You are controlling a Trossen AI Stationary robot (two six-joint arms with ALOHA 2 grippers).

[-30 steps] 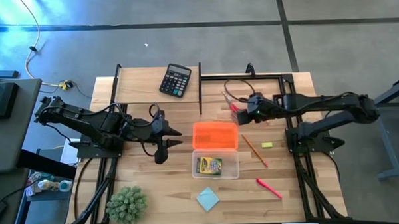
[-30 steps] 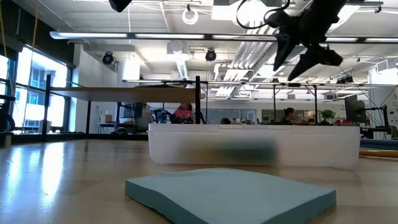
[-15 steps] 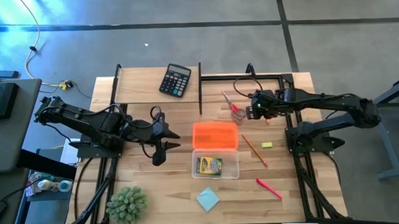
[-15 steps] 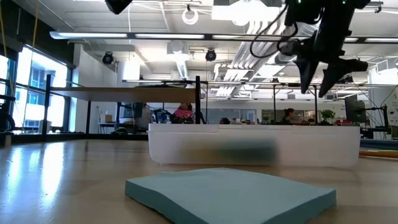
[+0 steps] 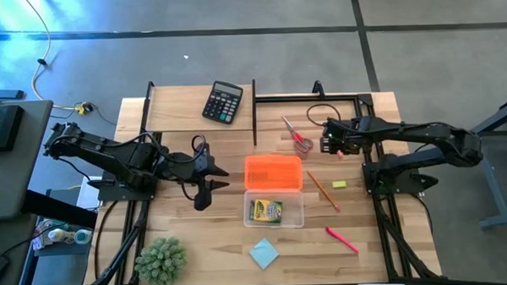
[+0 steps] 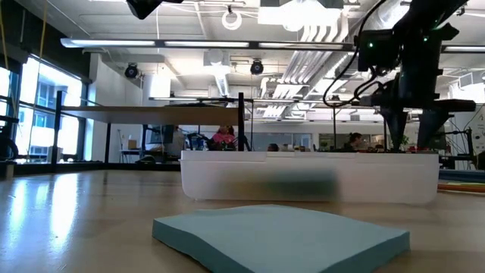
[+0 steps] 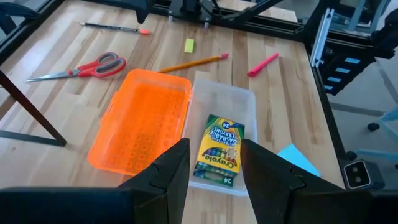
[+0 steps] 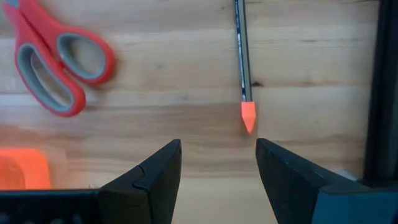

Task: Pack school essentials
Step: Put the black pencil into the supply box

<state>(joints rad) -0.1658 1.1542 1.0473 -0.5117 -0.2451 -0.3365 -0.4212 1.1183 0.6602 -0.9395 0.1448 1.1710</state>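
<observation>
Red-handled scissors (image 8: 53, 59) lie flat, grey-lined loops.

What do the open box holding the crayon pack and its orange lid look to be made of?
The box looks like clear, slightly frosted plastic: the wood grain shows through its walls. The orange lid seems translucent glossy plastic with a moulded grid of bumps. The crayon pack inside looks like printed cardboard.

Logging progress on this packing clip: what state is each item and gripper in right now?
Clear case: open, orange lid flipped back.
Crayon pack: inside the case.
Scissors: on the table, blades shut.
Dark pencil: on the table, unheld.
Note pad: on the table, unpacked.
Right gripper: open, above the dark pencil's orange tip.
Left gripper: open, empty.
</observation>
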